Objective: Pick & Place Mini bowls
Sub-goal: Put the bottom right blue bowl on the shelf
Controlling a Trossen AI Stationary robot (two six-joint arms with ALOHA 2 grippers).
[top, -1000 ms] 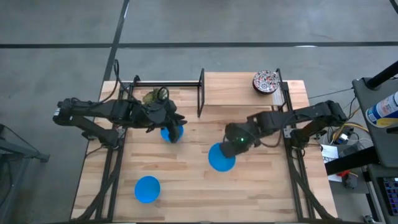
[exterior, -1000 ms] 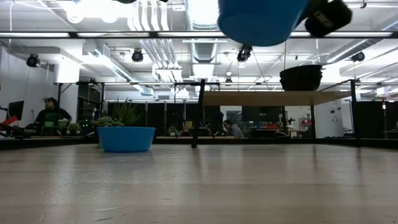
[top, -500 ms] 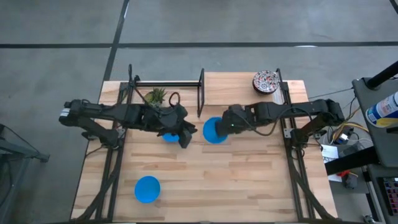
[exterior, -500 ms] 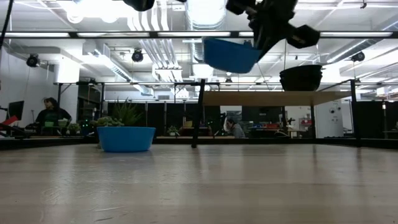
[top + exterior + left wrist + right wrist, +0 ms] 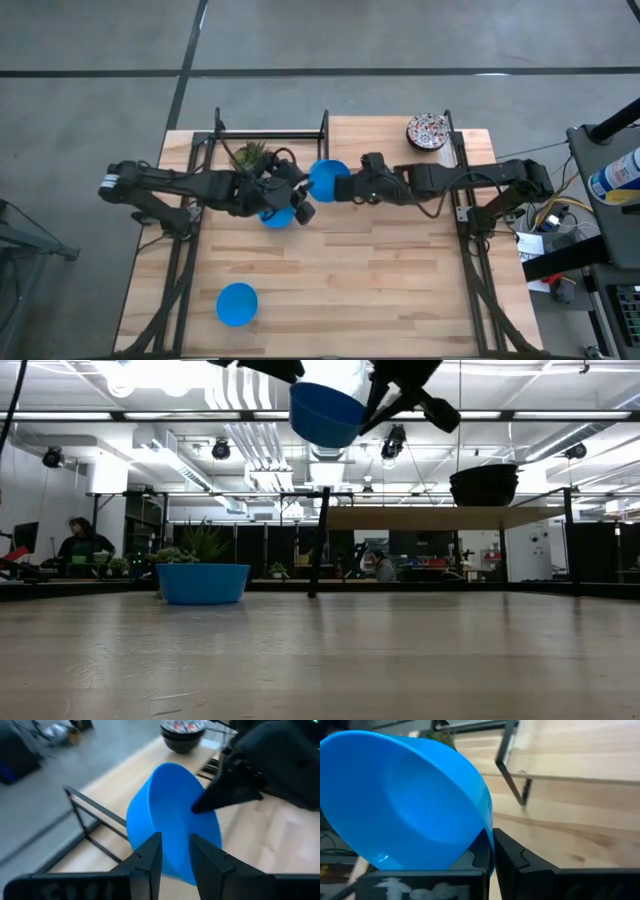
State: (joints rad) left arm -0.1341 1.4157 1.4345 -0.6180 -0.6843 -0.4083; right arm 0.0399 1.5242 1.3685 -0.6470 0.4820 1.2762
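Right gripper [image 5: 345,187]: pinching a raised blue bowl [image 5: 326,180].
Left gripper [image 5: 296,203]: parted, hovering over second bowl [image 5: 274,216].
Plant [image 5: 250,155]: sitting at bowl's ten o'clock.

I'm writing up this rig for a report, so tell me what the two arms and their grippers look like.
Both arms are dark, nearly black, built of jointed segments with thin black cables looping along them. The left gripper and right gripper each end in two flat, matte black fingers that taper toward the tips. White markings can be made out on the right gripper's body.
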